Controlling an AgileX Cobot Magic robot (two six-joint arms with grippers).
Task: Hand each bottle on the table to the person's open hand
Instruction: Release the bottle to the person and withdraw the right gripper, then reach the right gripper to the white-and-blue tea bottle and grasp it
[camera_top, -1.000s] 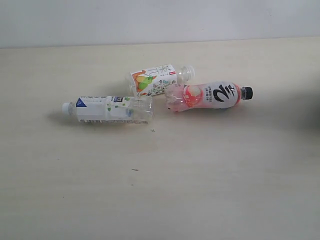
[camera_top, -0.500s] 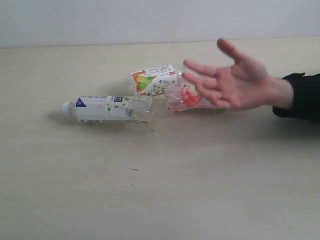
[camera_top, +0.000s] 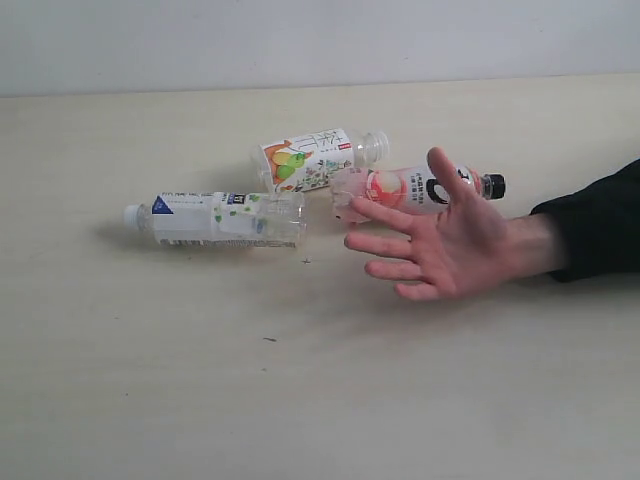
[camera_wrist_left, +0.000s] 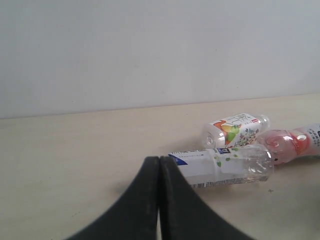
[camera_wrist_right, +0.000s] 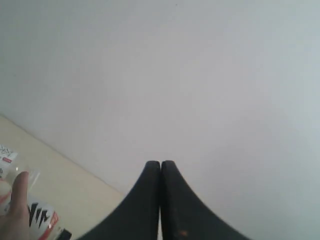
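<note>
Now | white-blue bottle (camera_top: 215, 219), fruit bottle (camera_top: 312, 158), pink bottle (camera_top: 395, 187) on table (camera_top: 300, 400) | open hand (camera_top: 455, 250) nearby | both arms' jaws pressed together

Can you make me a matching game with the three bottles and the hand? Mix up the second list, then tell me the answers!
Things:
1. white-blue bottle
2. fruit-label bottle
3. pink bottle
4. hand

Clues:
A. open, with fingers spread
B. has a black cap and is partly hidden by the hand
C. lies farthest left in the exterior view, with a white cap
D. lies farthest back

Pairs: 1-C, 2-D, 3-B, 4-A
</note>
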